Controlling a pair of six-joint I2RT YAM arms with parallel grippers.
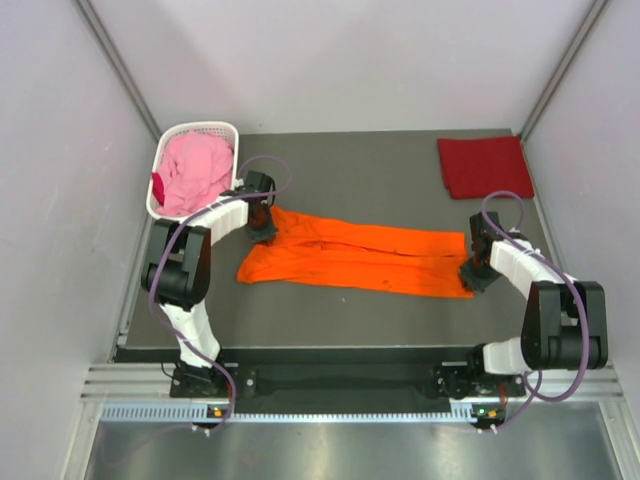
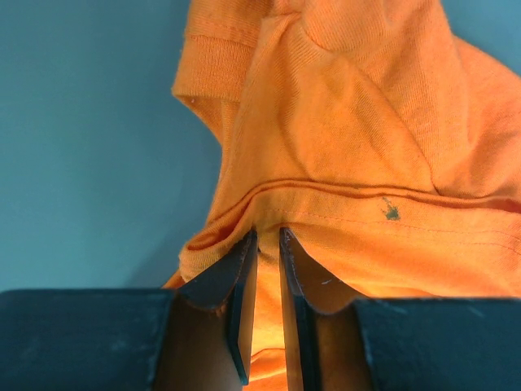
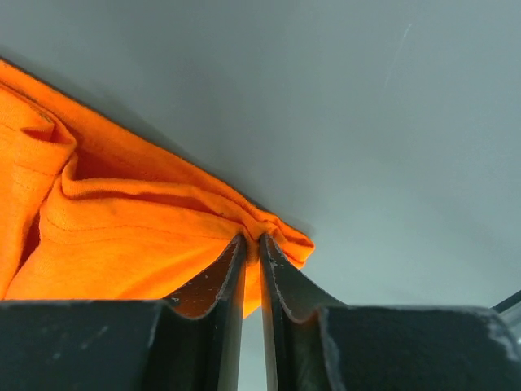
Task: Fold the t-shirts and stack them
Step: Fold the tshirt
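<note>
The bright orange t-shirt [image 1: 360, 255] lies stretched in a long band across the middle of the dark table. My left gripper [image 1: 262, 228] holds its far left corner; in the left wrist view my left gripper [image 2: 267, 236] pinches a hem fold of the orange t-shirt [image 2: 350, 138]. My right gripper [image 1: 472, 272] is shut on its right end; in the right wrist view my right gripper [image 3: 252, 240] clamps a bunched corner of the orange t-shirt [image 3: 106, 236]. The dark red t-shirt [image 1: 484, 165] lies folded at the far right. The pink t-shirt [image 1: 195, 172] is in the basket.
The white lattice basket [image 1: 212, 129] stands at the far left, close behind my left arm. Grey walls enclose the table [image 1: 370, 170] on both sides and at the back. A metal rail runs along the near edge.
</note>
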